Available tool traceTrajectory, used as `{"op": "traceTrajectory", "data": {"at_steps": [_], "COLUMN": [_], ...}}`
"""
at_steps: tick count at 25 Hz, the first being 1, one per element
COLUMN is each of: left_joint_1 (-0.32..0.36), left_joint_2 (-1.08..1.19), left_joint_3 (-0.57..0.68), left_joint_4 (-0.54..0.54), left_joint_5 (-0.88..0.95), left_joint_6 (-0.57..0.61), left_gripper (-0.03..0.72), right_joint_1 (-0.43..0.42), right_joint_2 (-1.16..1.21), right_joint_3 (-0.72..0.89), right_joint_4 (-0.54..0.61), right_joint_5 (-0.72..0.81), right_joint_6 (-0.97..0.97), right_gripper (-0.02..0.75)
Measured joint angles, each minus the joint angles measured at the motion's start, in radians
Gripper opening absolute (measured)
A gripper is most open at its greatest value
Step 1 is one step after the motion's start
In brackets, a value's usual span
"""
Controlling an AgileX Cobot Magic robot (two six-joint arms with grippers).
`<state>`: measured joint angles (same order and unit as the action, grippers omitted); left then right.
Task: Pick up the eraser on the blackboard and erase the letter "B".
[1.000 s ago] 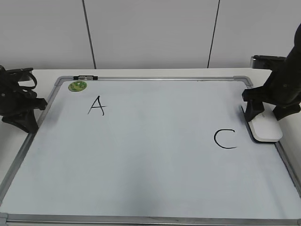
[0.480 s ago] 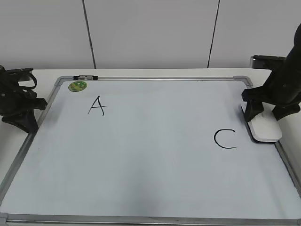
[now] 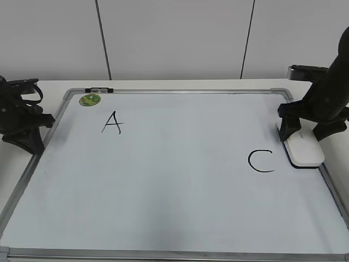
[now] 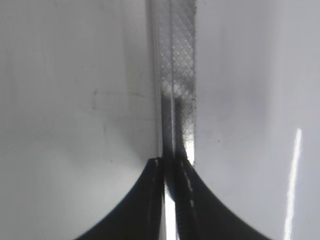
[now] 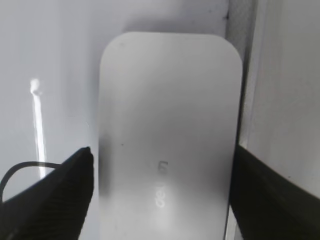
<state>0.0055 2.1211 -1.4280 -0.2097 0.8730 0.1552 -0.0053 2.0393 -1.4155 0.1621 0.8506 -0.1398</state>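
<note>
The blackboard lies flat and shows a black "A" and "C". No letter "B" shows anywhere; the patch between them is blank. The white eraser lies on the board at its right edge, right of the "C". My right gripper straddles it, one finger on each long side. In the right wrist view the eraser fills the span between the fingers, felt side down. My left gripper sits shut at the board's left frame, empty.
A round green magnet sits at the board's far left corner. The silver frame runs under the left gripper. A wall rises close behind the table.
My right gripper has slid the eraser slightly left and toward the near side along the board's right edge. The left arm has not moved.
</note>
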Motion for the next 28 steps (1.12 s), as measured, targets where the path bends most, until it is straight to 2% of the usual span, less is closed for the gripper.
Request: {"op": "traceTrajectory", "data": {"at_steps": [9,12,15,20,22,25,28], "left_joint_1": [0.000,0.000,0.000,0.000,0.000,0.000,-0.002], "left_joint_2": [0.000,0.002,0.002,0.002,0.002,0.002,-0.010], "left_joint_3": [0.000,-0.004,-0.033,-0.183,-0.262,-0.383,-0.426], "left_joint_4": [0.000,0.000,0.000,0.003,0.006,0.006,0.006], "left_joint_5": [0.000,0.000,0.024,0.137,0.215,0.316,0.335], "left_joint_6": [0.000,0.002,0.004,-0.017,-0.024,-0.048,-0.084], "left_gripper": [0.038,0.064,0.152,0.429,0.497,0.532,0.540], "right_joint_1": [0.000,0.000,0.000,0.000,0.000,0.000,0.000], "right_joint_2": [-0.007,-0.041,-0.091,-0.151,-0.170,-0.201,-0.246], "right_joint_3": [-0.171,-0.205,-0.218,-0.223,-0.225,-0.225,-0.225], "right_joint_4": [-0.060,-0.069,-0.069,-0.069,-0.069,-0.069,-0.069], "right_joint_5": [0.196,0.230,0.250,0.260,0.281,0.320,0.355], "right_joint_6": [-0.002,0.000,0.002,0.004,0.004,0.004,0.004], "right_gripper": [0.630,0.622,0.607,0.596,0.596,0.596,0.595]}}
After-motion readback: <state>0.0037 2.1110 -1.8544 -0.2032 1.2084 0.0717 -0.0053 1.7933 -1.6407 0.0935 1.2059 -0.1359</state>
